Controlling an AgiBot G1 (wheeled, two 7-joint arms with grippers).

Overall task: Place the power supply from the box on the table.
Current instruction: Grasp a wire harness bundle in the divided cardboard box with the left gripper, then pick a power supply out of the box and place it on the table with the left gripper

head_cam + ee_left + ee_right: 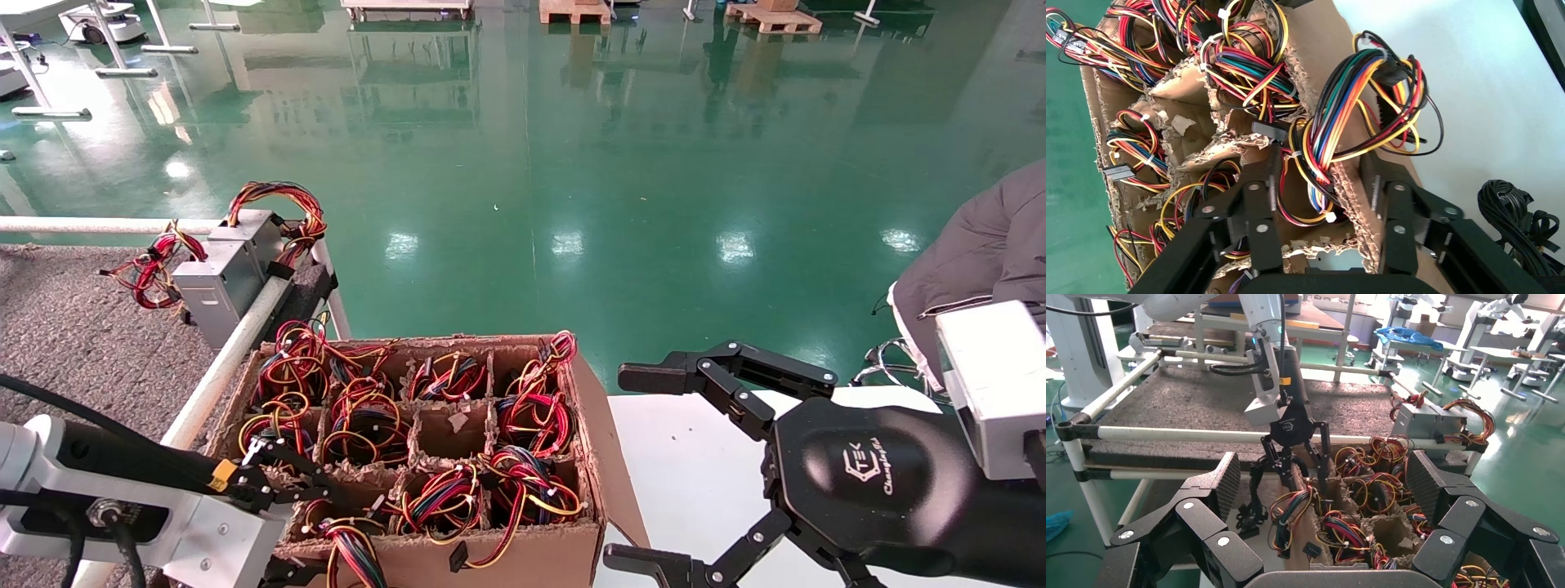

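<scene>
The left gripper (1324,202) hangs low over the near-left cell of the box (523,555), jaws apart, straddling a wire bundle (1364,98); the power supply beneath is hidden. The right gripper (645,469) is spread wide beside the box.

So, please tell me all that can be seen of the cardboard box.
The box is a brown cardboard carton, open on top, with ragged torn dividers forming a grid of cells. Most cells hold bundles of red, yellow and black wires; one middle cell looks empty. It stands between the grey felt table and a white tabletop. The left gripper, open, reaches into a near corner cell.
</scene>
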